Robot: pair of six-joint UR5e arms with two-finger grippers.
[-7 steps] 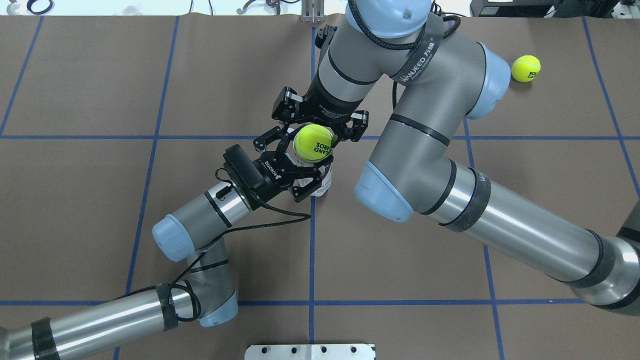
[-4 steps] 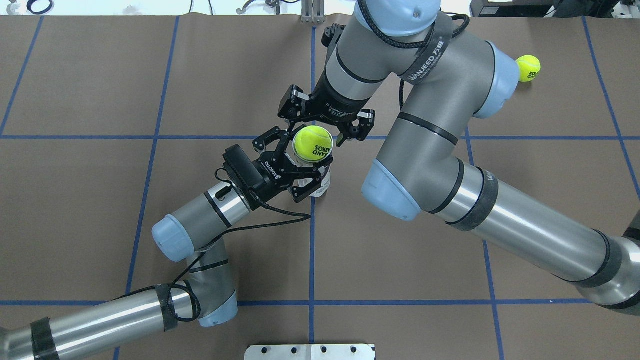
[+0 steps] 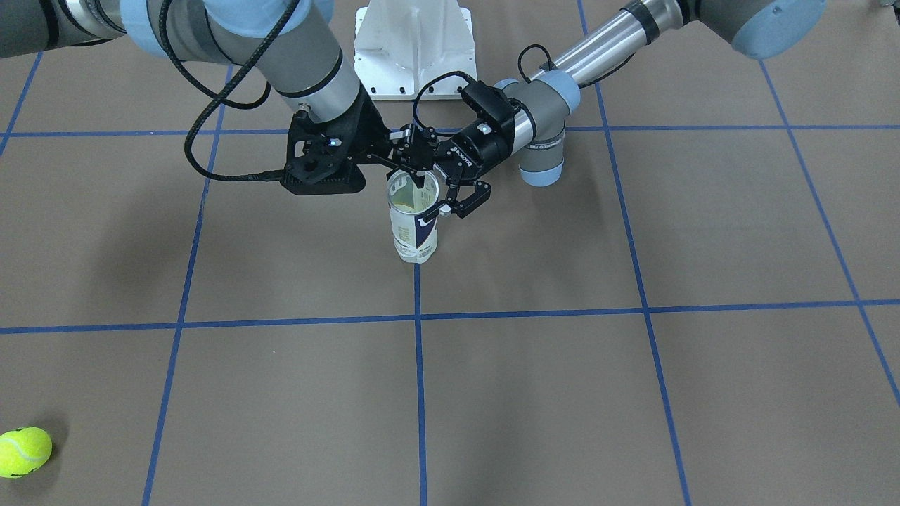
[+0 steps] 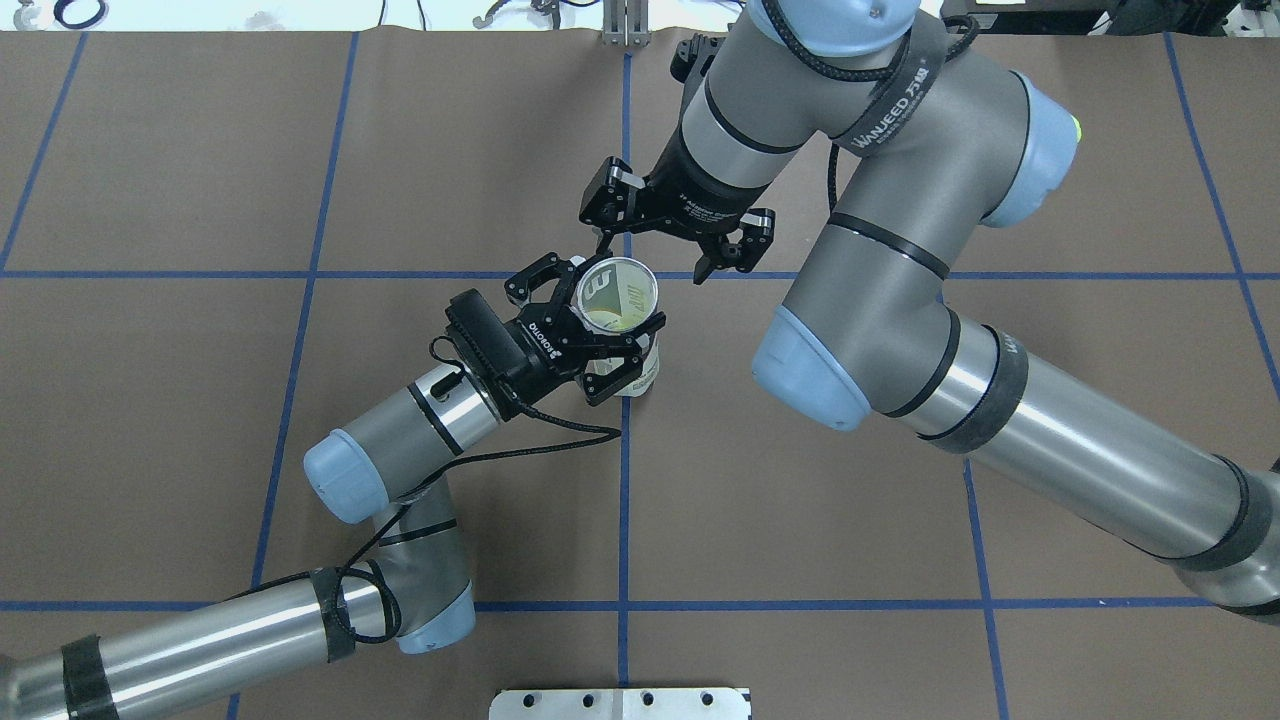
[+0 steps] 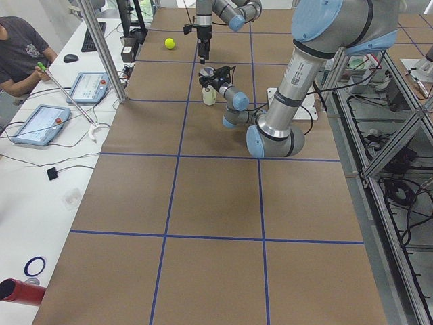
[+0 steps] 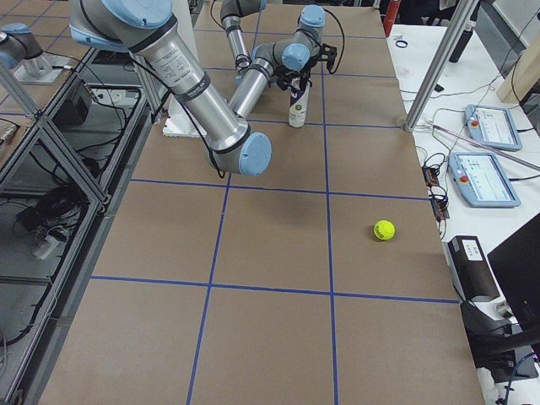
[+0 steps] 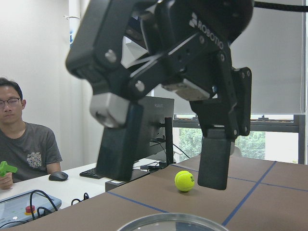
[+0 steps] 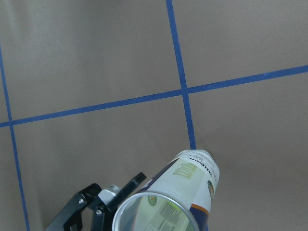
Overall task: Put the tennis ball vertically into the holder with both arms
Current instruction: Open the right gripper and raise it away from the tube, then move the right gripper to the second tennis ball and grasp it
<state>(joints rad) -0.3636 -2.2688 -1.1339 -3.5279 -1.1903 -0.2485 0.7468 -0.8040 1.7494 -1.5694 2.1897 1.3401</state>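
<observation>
The holder [image 4: 617, 293], a clear can with a white and navy label, stands upright near the table's middle; it also shows in the front view [image 3: 415, 228] and the right wrist view [image 8: 180, 192]. My left gripper [image 4: 605, 322] is shut on its upper part [image 3: 439, 191]. A pale yellow-green shape, the tennis ball [image 4: 606, 319], shows dimly inside the can. My right gripper [image 4: 660, 255] is open and empty, just behind and above the can's mouth; the left wrist view shows its spread fingers [image 7: 214, 163].
A second tennis ball [image 3: 24, 452] lies loose at the far right of the table [image 6: 384, 229], mostly hidden by my right elbow in the overhead view. The white pedestal base [image 3: 411, 42] stands at the robot's side. An operator [image 7: 21, 144] sits beyond the table.
The ball that sat between the right gripper's fingers on the can's mouth has dropped into the can. The right gripper has moved back and away to the right, empty. The left arm has not moved.
</observation>
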